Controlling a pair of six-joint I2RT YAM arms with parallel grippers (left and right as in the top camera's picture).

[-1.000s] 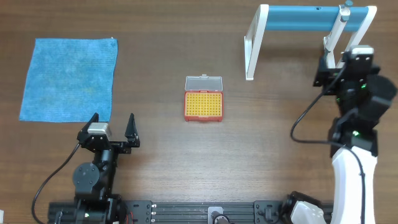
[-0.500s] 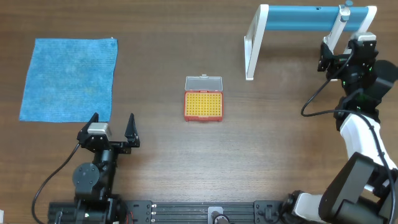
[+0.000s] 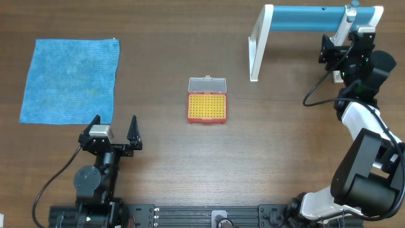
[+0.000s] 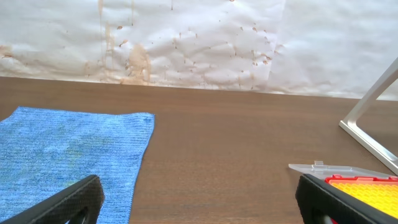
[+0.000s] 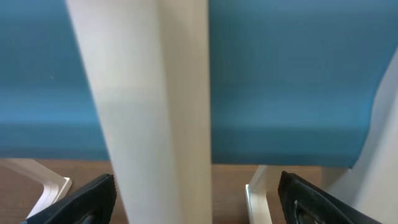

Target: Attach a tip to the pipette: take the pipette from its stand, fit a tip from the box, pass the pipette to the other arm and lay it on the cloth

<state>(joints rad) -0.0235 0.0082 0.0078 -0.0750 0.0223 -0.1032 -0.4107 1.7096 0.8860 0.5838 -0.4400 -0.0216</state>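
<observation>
Two arms: left arm [image 3: 95, 174] left of the tip box [image 3: 207, 101] on its near side, right arm [image 3: 364, 123] far right of it, up at the stand [image 3: 307, 18].
Cloth [image 3: 69, 81]: blue, flat on the table [image 3: 253, 158], well left of the tip box and slightly behind it.
Left gripper [image 3: 114, 125]: fingers spread wide, nothing between them, left of the tip box on its near side, close to the cloth's near corner.
Tip box: lid [image 3: 207, 83] flipped open, yellow tips [image 3: 207, 107] in an orange tray.
Stand: blue bar on white legs, right of the tip box and behind it.
Pipette [image 3: 343, 28]: white, hanging at the stand's right end, well right of the tip box.
Right gripper [image 5: 199, 200]: fingers apart, one either side of the pipette's body, not clamped on it.
</observation>
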